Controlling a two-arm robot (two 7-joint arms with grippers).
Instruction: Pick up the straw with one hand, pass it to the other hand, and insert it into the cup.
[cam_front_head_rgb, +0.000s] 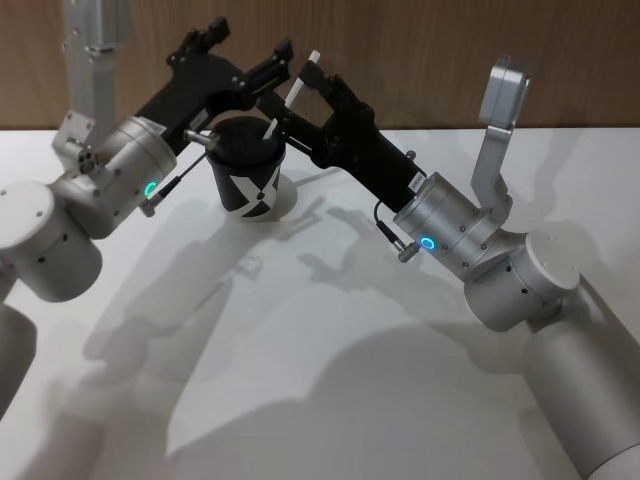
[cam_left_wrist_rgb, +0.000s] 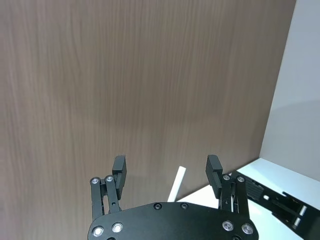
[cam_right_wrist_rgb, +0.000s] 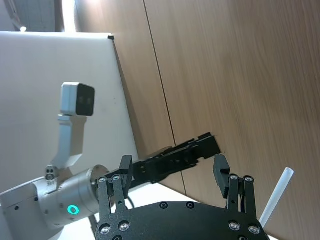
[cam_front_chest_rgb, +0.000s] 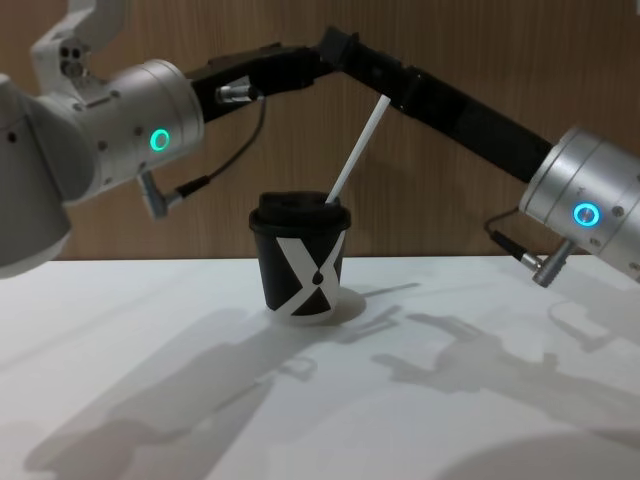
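The straw (cam_front_chest_rgb: 357, 150) stands tilted in the cup (cam_front_chest_rgb: 300, 262), its lower end in the lid and its upper end leaning away toward the right claw (cam_front_head_rgb: 318, 92). The cup sits upright on the white desk (cam_front_head_rgb: 330, 380), near the wooden wall at the far edge.

Both claws hang above the cup, close together. The wrist views show each with its jaws spread apart. The left claw (cam_left_wrist_rgb: 166, 172) grips nothing: the straw's tip rises in the gap between its fingers without touching either. The right claw, seen from its own wrist, also has open jaws, and the straw passes beside one finger rather than between them, so it appears to be let go. By that reading the insertion looks done, or very nearly.

The risks now come from pulling back. The straw leans close to the right claw's fingers, and a sideways withdrawal could catch it, dragging it out of the lid or tipping the light cup. The left claw brackets the straw's tip, so moving it across rather than straight back could knock the straw too. The two arms are also crowded enough to bump each other.
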